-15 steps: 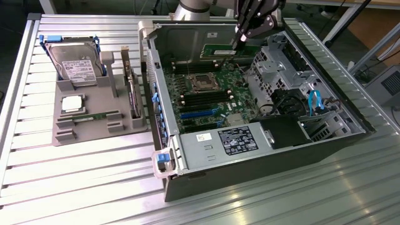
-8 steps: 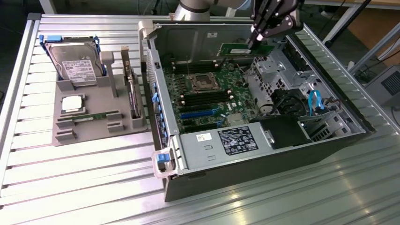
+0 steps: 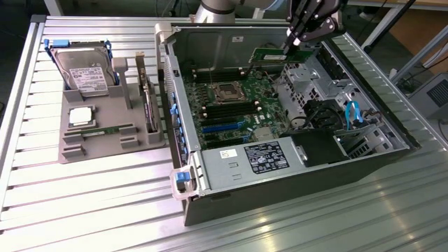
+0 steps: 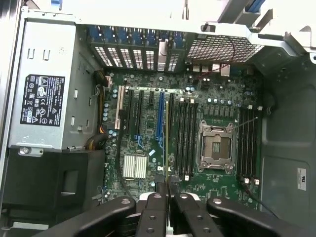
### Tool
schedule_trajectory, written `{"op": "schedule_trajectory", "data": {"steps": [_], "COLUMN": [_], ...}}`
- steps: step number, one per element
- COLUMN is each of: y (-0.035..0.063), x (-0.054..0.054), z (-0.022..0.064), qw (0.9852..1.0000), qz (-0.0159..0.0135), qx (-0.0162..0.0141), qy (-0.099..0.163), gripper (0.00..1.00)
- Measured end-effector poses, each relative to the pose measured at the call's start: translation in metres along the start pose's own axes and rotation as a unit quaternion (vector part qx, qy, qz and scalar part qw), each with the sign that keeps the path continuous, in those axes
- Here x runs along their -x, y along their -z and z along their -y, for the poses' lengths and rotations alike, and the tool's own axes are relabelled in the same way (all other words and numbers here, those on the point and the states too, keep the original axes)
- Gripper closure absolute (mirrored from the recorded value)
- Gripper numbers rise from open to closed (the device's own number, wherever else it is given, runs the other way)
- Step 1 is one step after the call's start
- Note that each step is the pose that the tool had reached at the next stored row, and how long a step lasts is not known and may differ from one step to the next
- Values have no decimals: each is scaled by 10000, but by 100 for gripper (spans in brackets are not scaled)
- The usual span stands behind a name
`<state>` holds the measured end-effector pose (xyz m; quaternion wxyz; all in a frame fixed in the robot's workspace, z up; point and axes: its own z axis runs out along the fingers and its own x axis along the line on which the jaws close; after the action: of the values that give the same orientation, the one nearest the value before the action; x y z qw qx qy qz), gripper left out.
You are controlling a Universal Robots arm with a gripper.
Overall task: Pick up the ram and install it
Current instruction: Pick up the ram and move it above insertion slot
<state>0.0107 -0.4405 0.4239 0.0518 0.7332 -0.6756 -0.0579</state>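
My gripper (image 3: 294, 44) hangs over the far right of the open computer case (image 3: 210, 173), shut on the ram (image 3: 278, 55), a long, thin green stick held near its middle and level above the motherboard (image 3: 242, 113). In the wrist view the ram (image 4: 167, 140) appears edge-on as a thin line running out from between the fingertips (image 4: 174, 181) of the gripper (image 4: 167, 182). It lies roughly in line with the black memory slots (image 4: 185, 138) beside the processor socket (image 4: 216, 146). More black slots (image 4: 248, 143) sit on the socket's other side.
A grey parts holder (image 3: 105, 142) at the exterior view's left carries a hard drive (image 3: 84, 71), a square silver chip (image 3: 81, 115), an upright expansion card (image 3: 147, 102) and a thin green strip (image 3: 105, 130). The power supply (image 3: 252, 160) and a black fan shroud (image 3: 318, 144) fill the case's near end.
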Motion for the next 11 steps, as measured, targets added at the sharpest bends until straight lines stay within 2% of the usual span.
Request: {"op": "schedule_trajectory", "data": {"steps": [1, 2, 3, 5, 6, 9, 10, 11], "y": [-1, -2, -2, -4, -5, -7, -10, -11], "x": [0, 0, -1, 0, 0, 0, 0, 0], "z": [0, 0, 0, 0, -2, -4, -4, -4], "qw": [10000, 10000, 9999, 9995, 9992, 9981, 9975, 9971], "qz": [-1, -7, -15, -30, -38, -55, -62, -67], "qx": [-19, -72, -141, -299, -405, -608, -700, -763], "qy": [0, 0, 0, 0, 0, 0, 1, 1], "gripper": [88, 88, 88, 88, 88, 88, 88, 88]}}
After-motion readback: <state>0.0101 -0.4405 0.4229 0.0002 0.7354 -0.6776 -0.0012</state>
